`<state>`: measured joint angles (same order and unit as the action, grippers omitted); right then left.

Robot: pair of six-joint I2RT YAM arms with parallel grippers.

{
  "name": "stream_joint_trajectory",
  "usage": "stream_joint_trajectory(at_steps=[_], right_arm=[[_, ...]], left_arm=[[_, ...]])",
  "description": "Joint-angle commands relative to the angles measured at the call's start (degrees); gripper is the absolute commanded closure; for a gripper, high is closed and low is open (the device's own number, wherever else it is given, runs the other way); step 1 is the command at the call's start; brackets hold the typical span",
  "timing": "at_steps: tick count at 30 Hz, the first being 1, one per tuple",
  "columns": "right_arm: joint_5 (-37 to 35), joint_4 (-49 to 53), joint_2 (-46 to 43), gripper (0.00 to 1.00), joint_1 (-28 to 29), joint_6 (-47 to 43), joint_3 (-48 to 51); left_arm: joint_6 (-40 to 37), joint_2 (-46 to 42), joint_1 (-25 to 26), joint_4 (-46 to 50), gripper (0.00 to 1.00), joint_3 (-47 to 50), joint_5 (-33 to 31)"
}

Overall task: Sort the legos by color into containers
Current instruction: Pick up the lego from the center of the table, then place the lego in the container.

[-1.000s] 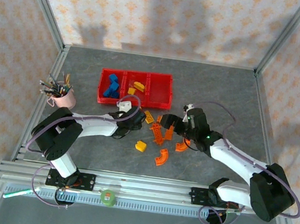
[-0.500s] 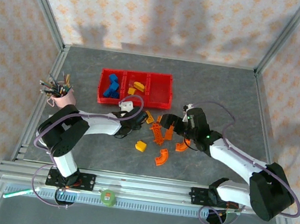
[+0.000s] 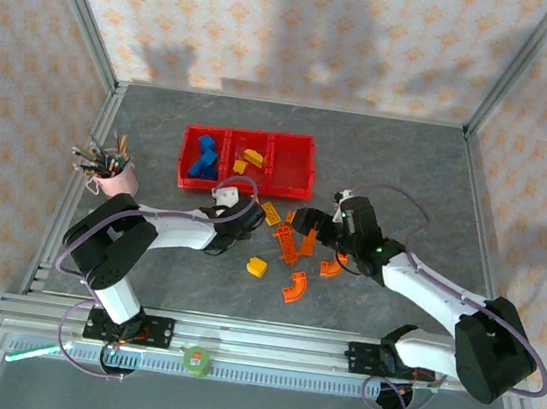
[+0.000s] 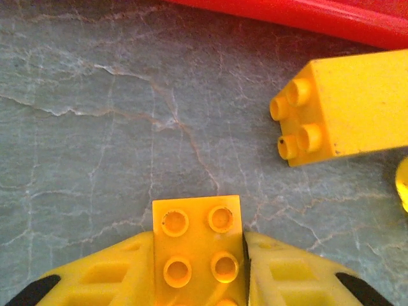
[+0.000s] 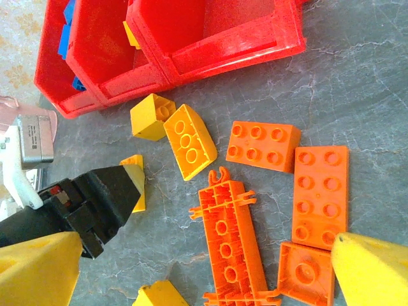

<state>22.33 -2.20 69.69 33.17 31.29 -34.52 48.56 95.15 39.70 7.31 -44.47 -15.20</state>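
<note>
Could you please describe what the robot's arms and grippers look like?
The left arm and right arm have white links and black joints, each with a loose greyish-purple cable. The left gripper and right gripper have chunky yellow fingers.

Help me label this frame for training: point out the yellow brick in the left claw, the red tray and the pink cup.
yellow brick (image 4: 197,245): left wrist view, studded top face.
tray (image 3: 293,167): top external view, bare floor of its right bin.
cup (image 3: 120,184): top external view, pink side wall.
</note>
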Motion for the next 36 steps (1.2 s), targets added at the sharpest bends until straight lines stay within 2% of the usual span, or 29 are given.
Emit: stream_joint_trajectory(at_steps=[1, 8, 14, 21, 31, 34, 36], right_arm=[[0.2, -0.2, 0.1, 0.0, -0.3, -0.6, -1.8], [0.3, 0.2, -0.4, 0.0, -0.3, -0.7, -3.0], [-0.2, 0.1, 0.1, 0.0, -0.4, -0.4, -5.3], [-1.5, -2.3, 1.8, 0.0, -1.0, 1.6, -6.3], [-1.8, -2.5, 3.2, 0.0, -1.2, 1.5, -7.4], [-1.7, -2.5, 3.2, 0.0, -1.2, 1.5, -7.6], [-1.7, -2.4, 3.0, 0.0, -1.2, 1.5, -7.7]], left_arm=[[0.8, -2.8, 0.3, -0.2, 0.68, 0.9, 2.5], [-1.1, -8.7, 0.2, 2.5, 0.68, -1.0, 1.0], [-7.1, -9.0, -2.2, 5.6, 0.67, -8.8, -2.5], [-11.5, 0.0, -6.2, 6.9, 0.67, -21.0, -4.4], [-17.1, 16.7, -12.0, 6.7, 0.67, -37.1, -2.6], [-18.0, 20.6, -12.8, 9.9, 0.64, -42.3, -2.2], [-18.7, 21.6, -12.9, 11.2, 0.58, -44.1, -1.5]])
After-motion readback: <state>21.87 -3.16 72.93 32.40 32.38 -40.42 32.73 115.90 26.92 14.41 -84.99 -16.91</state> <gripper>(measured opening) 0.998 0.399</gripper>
